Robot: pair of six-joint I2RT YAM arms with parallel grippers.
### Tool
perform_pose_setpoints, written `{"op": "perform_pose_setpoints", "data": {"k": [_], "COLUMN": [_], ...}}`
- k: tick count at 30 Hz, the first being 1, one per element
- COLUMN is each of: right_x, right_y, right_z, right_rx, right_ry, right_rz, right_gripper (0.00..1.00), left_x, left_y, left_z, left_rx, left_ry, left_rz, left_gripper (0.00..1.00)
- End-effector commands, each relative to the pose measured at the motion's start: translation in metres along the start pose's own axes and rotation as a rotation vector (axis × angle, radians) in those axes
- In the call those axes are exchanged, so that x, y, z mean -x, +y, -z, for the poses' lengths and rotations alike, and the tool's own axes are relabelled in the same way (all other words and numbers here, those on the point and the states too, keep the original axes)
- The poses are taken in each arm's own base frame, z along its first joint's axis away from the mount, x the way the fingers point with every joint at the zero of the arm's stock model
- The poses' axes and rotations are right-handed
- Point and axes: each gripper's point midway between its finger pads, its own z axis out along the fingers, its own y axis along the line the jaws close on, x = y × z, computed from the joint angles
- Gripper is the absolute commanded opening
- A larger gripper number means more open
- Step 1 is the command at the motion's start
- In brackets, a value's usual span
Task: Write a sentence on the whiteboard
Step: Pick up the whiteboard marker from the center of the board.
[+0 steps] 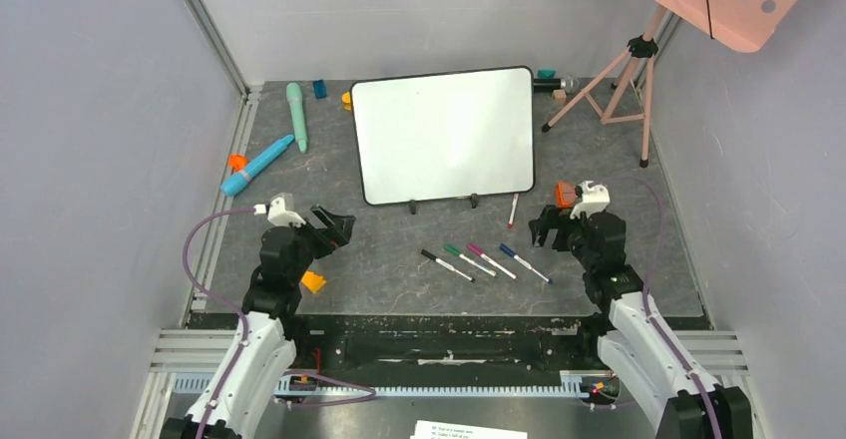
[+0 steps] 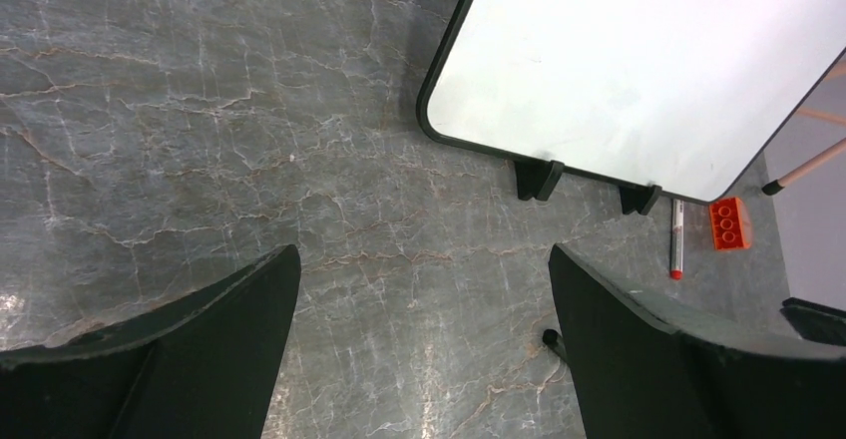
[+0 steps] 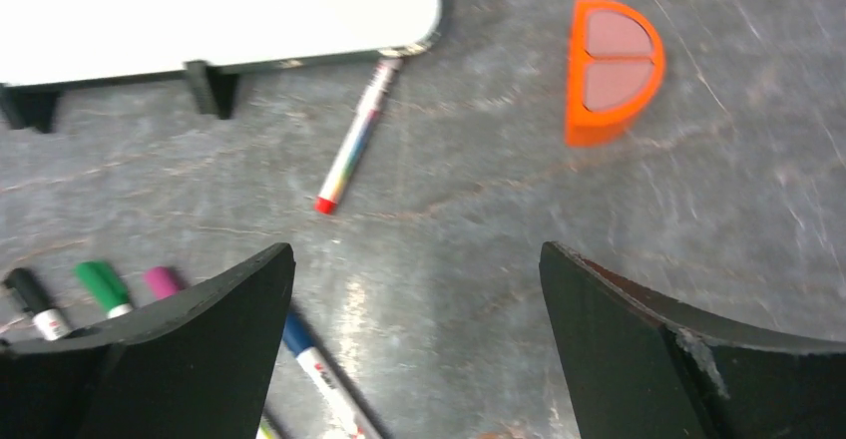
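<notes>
Whiteboard white, black frame; tabletop grey, veined; half-round block orange.

Whiteboard: smooth, glossy white face; thin black frame, plastic by the look. Tabletop under it: grey marbled stone-look surface, pale veins, slight sheen. Orange half-round block right of the whiteboard's corner: smooth moulded plastic.

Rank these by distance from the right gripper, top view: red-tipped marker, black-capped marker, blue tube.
1. red-tipped marker: just left of the right gripper, by the right foot of the whiteboard.
2. black-capped marker: leftmost in the row of four, mid-table.
3. blue tube: far left side of the table.
</notes>
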Motion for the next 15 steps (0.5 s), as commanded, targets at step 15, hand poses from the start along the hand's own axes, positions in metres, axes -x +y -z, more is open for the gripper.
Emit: {"op": "perform_pose_setpoints", "data": {"k": [15], "right_x": [-0.009], "right_y": [0.114], "right_z": [0.030], "right_rx": [0.371], "right_ry": [0.200], "right_rz": [0.294], "right_gripper": [0.82], "left_x": [0.004], "left_y": [-0.006], "left_z": [-0.003], "left_rx": [-0.033], "left_ry": [-0.013], "left_rz": [-0.035], "left_gripper": [1.00]}}
